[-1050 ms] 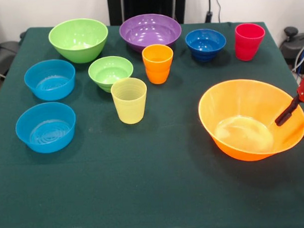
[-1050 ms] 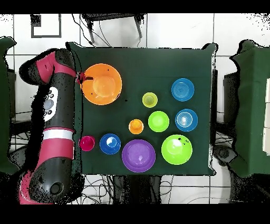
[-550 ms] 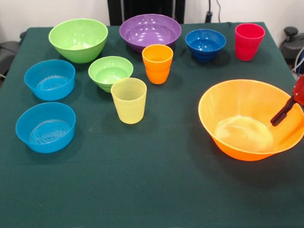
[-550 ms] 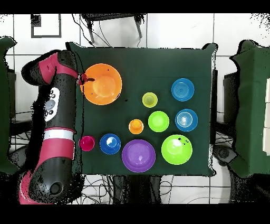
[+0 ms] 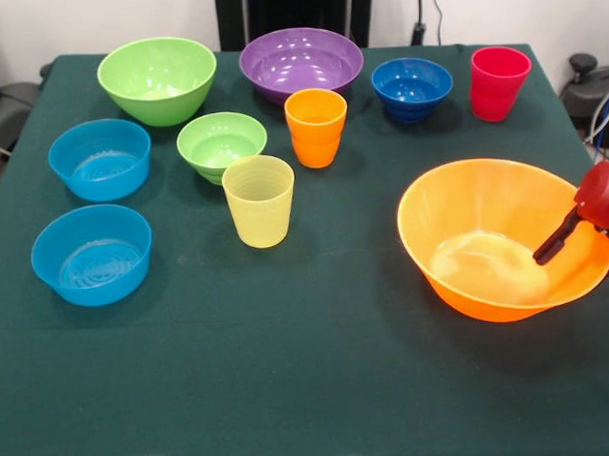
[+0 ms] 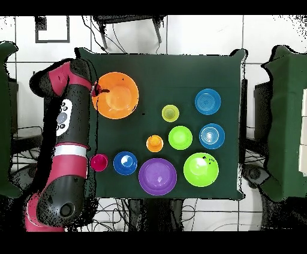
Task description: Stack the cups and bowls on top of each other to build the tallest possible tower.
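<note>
The huge orange bowl (image 5: 484,207) (image 6: 117,96) stands upright at the table's right in the front view. My gripper (image 5: 580,261) (image 6: 99,91) is open astride its right rim: one black finger (image 5: 553,241) reaches down inside the bowl, and the other sits outside, mostly cut off. No tower stands; every piece sits alone. The orange cup (image 5: 316,128), yellow cup (image 5: 259,201) and red cup (image 5: 500,81) are upright. The large green bowl (image 5: 157,78), purple bowl (image 5: 301,60), dark blue bowl (image 5: 412,86), small green bowl (image 5: 221,143) and two light blue bowls (image 5: 100,158) (image 5: 91,253) fill the back and left.
A dark green cloth (image 5: 310,388) covers the table. My red and black arm (image 6: 66,138) runs along the table edge beside the red cup (image 6: 99,162) in the overhead view. Chairs (image 6: 282,138) stand around the table.
My gripper has sunk lower and slid a little further in over the orange bowl's rim, so the inner finger reaches deeper. The bowl and all other pieces have stayed put.
</note>
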Motion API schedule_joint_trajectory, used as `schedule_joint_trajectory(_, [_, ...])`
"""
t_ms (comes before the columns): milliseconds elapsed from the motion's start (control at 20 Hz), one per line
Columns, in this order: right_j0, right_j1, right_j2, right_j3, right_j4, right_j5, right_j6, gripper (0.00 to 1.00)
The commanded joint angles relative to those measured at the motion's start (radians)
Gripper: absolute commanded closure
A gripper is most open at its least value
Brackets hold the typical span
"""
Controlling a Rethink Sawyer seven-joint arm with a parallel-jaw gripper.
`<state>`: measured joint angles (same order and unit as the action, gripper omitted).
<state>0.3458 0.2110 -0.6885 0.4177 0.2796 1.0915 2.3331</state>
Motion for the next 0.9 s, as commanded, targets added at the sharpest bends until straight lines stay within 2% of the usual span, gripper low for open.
schedule_joint_trajectory(50, [-0.028, 0.064, 0.036, -0.018, 0.030, -0.028, 0.279, 0.00])
schedule_joint_trajectory(350, [-0.051, 0.089, 0.014, -0.092, 0.066, 0.023, 0.271, 0.00])
schedule_joint_trajectory(900, [-0.057, 0.115, -0.064, -0.149, 0.141, 0.082, 0.286, 0.00])
